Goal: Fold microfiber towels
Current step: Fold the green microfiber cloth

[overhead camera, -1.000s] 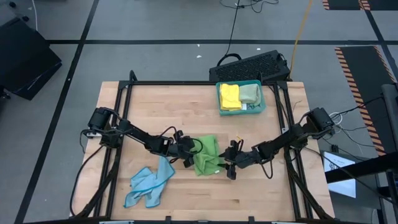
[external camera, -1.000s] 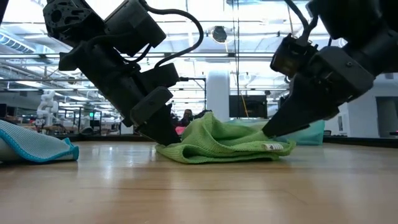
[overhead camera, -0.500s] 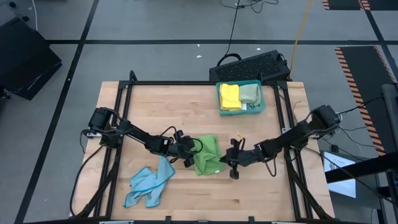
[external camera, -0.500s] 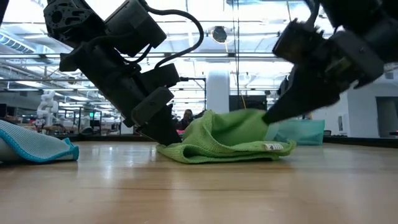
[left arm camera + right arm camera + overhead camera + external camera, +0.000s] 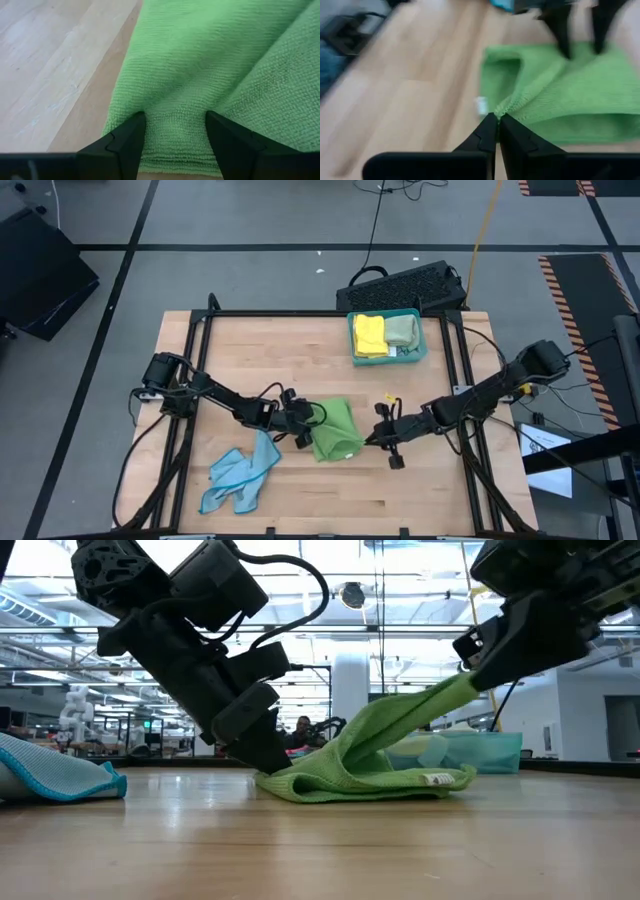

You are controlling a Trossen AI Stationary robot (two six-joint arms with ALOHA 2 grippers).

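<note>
A bright green, nubbly microfiber towel (image 5: 334,430) lies partly folded at the centre of the high view, on the pale wooden table (image 5: 260,350); in the low view one layer rises as a taut ramp toward the upper right, over flat stacked layers. The right gripper (image 5: 374,439), just right of centre, has its fingers pinched together on the towel's near corner, lifted off the wood; the left gripper (image 5: 303,432), just left of the cloth, stands with fingers apart, pressing the opposite edge down. The step looks like a fold in progress; next the raised corner probably needs laying back down on the right to straighten the towel. A crumpled light blue cloth (image 5: 240,475) sits lower left; a rigid teal plastic tray (image 5: 419,322) at upper centre holds folded yellow (image 5: 369,334) and pale green (image 5: 402,331) towels.
</note>
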